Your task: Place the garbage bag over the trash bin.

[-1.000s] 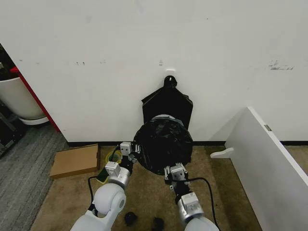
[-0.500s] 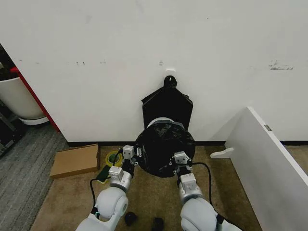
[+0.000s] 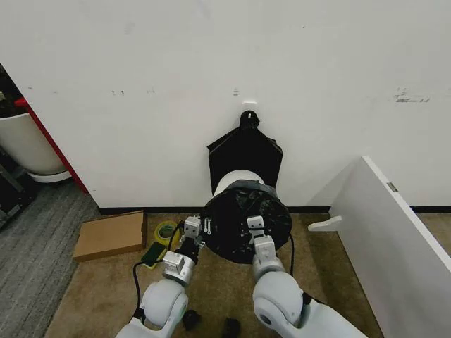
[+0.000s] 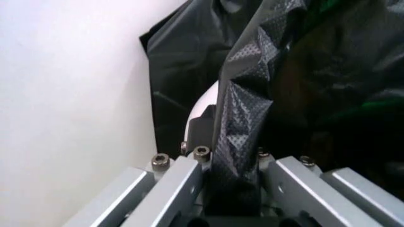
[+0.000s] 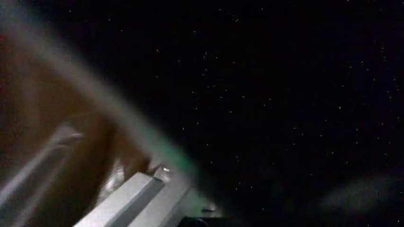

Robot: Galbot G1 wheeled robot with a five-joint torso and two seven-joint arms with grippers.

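Black garbage bag (image 3: 246, 222) film is pinched in the closed left hand (image 4: 230, 189), stretched over the upright trash bin (image 3: 232, 182) by the wall; right hand (image 3: 256, 227) touches it, grip unclear

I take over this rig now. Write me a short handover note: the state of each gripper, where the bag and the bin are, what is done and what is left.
Left gripper: shut on a fold of the garbage bag, at the bag's left edge.
Right gripper: at the near right part of the bag's mouth.
Trash bin: standing on the floor against the wall, in front of the flat black stack hung there.
Done: the bag's mouth is spread over the near side of the bin's top.
Left: the far rim shows white, so the bag must be drawn over that side and then released.
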